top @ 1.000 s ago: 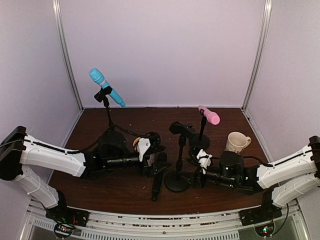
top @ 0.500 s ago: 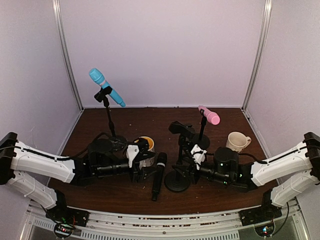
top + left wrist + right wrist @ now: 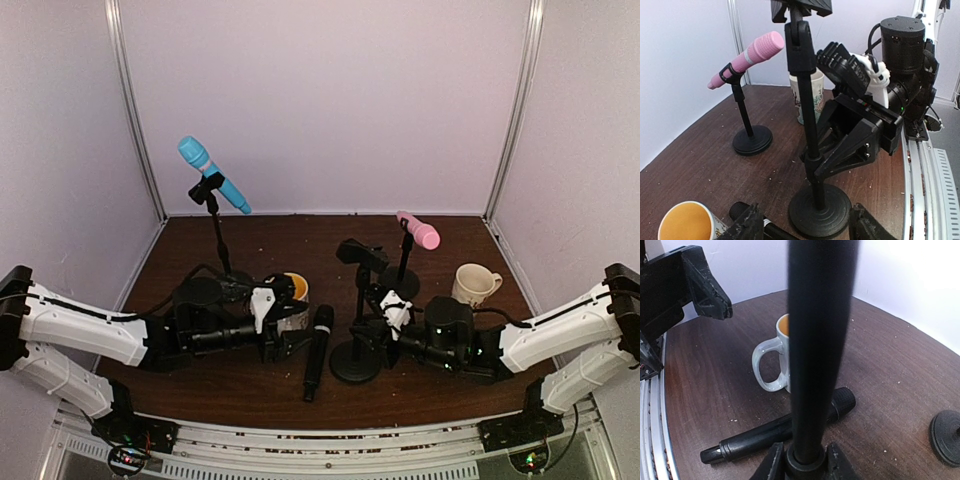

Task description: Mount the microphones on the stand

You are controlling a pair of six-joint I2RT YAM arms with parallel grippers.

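Note:
A black microphone (image 3: 316, 350) lies flat on the table, just left of the middle stand (image 3: 356, 330), whose clip on top is empty. My right gripper (image 3: 376, 326) is shut on that stand's pole (image 3: 819, 340) low down, with a finger (image 3: 772, 466) on each side of its collar. My left gripper (image 3: 292, 342) hovers open well above the table beside the black microphone's head (image 3: 741, 211), nothing between its fingers (image 3: 747, 226). The light blue microphone (image 3: 213, 175) sits clipped in the tall left stand. The pink microphone (image 3: 418, 230) sits clipped in the back stand.
A mug with an orange inside (image 3: 293, 295) stands just behind my left gripper. A cream mug (image 3: 473, 284) stands at the right, behind my right arm. The pink microphone's stand base (image 3: 752, 140) rests on the table beyond the middle stand.
My right gripper shifted slightly left at the middle stand's pole. My left gripper drew back to the left, uncovering the orange-lined mug, and narrowed slightly.

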